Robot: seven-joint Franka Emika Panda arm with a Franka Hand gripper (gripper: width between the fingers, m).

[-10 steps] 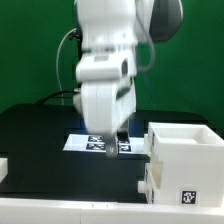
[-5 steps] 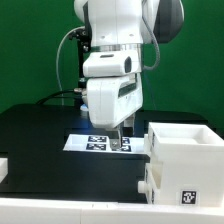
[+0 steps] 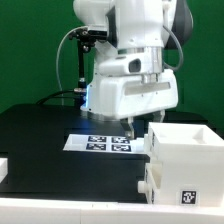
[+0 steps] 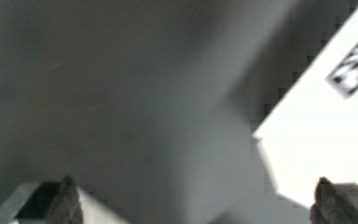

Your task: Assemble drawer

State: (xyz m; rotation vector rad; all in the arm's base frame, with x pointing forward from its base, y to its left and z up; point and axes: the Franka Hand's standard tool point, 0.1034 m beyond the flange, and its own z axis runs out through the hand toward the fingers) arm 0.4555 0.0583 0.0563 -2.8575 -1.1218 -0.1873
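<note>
The drawer's large white cube-like housing [image 3: 185, 160] stands at the exterior view's right, open at the top, with a square tag on its front. A smaller white part [image 3: 149, 182] sits against its lower left side. My gripper [image 3: 143, 129] hangs just left of the housing's top rim, above the black table. In the wrist view the two dark fingertips [image 4: 53, 198] stand wide apart with nothing between them, over dark table, and a white tagged part [image 4: 332, 130] lies to one side. The gripper is open and empty.
The marker board [image 3: 98, 143] lies flat on the black table behind the gripper. A white piece [image 3: 4, 168] shows at the exterior view's left edge. A green backdrop stands behind the arm.
The arm has swung toward the exterior view's right, carrying the gripper from over the marker board to beside the housing's top rim.
</note>
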